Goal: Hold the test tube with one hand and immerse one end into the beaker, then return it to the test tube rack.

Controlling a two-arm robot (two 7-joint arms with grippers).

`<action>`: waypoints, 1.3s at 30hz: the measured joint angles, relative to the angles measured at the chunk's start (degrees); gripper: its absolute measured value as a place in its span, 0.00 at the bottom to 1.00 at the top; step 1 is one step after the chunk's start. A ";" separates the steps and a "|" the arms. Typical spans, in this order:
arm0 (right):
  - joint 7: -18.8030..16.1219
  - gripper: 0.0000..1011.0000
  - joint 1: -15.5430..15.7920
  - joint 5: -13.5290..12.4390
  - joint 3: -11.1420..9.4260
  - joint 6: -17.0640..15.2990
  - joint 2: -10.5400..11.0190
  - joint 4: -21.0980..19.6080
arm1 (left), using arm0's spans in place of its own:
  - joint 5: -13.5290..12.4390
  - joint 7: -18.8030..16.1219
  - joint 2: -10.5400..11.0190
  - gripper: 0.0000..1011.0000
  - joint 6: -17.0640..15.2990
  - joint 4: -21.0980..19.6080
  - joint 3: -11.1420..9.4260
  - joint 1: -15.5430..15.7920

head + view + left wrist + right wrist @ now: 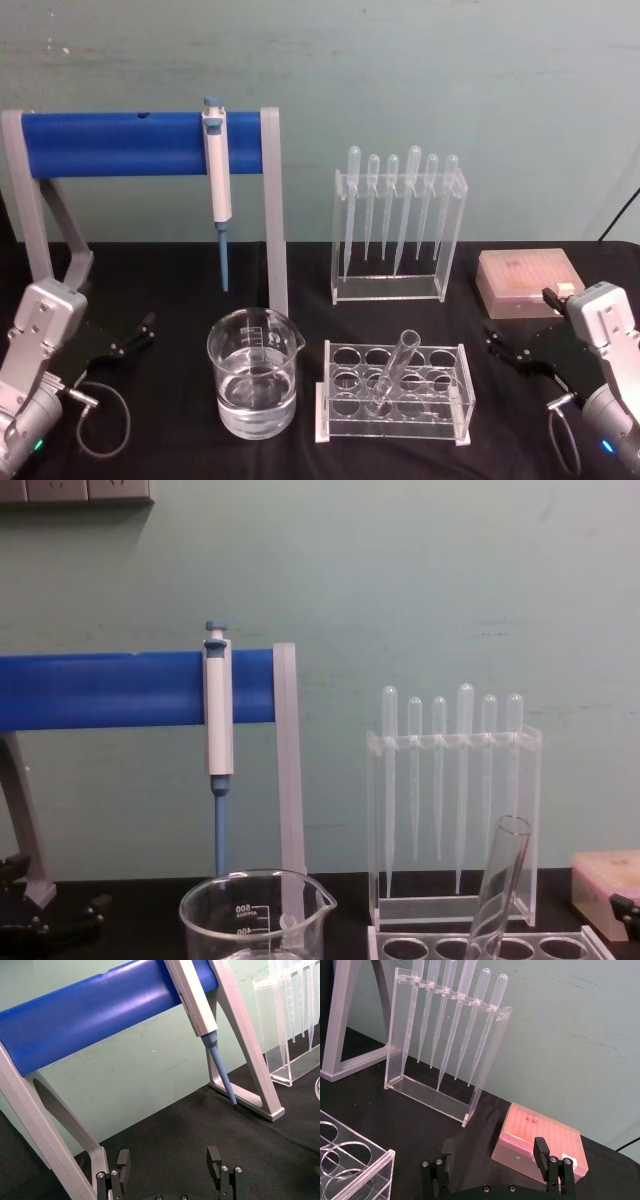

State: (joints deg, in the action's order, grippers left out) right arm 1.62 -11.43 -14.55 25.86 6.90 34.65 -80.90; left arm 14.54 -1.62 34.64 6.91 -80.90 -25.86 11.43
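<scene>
One test tube (393, 368) aslant in rack (335, 425)

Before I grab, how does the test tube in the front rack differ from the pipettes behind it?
The test tube leans tilted in the low rack; the pipettes hang upright in the tall stand. The test tube is wider with an open rim; the pipettes are thin, bulb-topped and tapered. One test tube, six pipettes. Both are clear. The left gripper and right gripper sit open, off to the sides.
</scene>
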 joint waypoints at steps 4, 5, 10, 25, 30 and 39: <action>0.00 0.99 0.00 0.00 0.00 0.00 0.00 0.00 | 0.00 0.00 0.00 0.99 0.00 0.00 0.00 0.00; 0.00 0.99 0.00 0.00 0.00 0.00 0.00 0.00 | 0.00 0.00 0.00 0.99 0.00 0.00 0.00 0.00; 0.00 0.99 0.00 0.00 0.00 0.00 0.00 0.00 | 0.00 0.00 0.00 0.99 0.00 0.00 0.00 0.00; 0.00 0.99 0.00 0.00 0.00 0.00 0.00 0.00 | 0.00 0.00 0.00 0.99 0.00 0.00 0.00 0.00; 0.00 0.99 0.72 -0.24 -1.18 0.87 0.01 -0.84 | 0.00 0.00 0.00 0.99 0.00 0.00 0.00 0.00; -3.44 0.99 3.50 -2.27 -4.14 2.90 1.90 -5.84 | 0.00 0.00 0.00 0.99 0.00 0.00 0.00 0.00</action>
State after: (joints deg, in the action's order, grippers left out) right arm -1.83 -7.93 -16.82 21.72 9.81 36.54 -86.74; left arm 14.55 -1.62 34.65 6.91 -80.90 -25.86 11.43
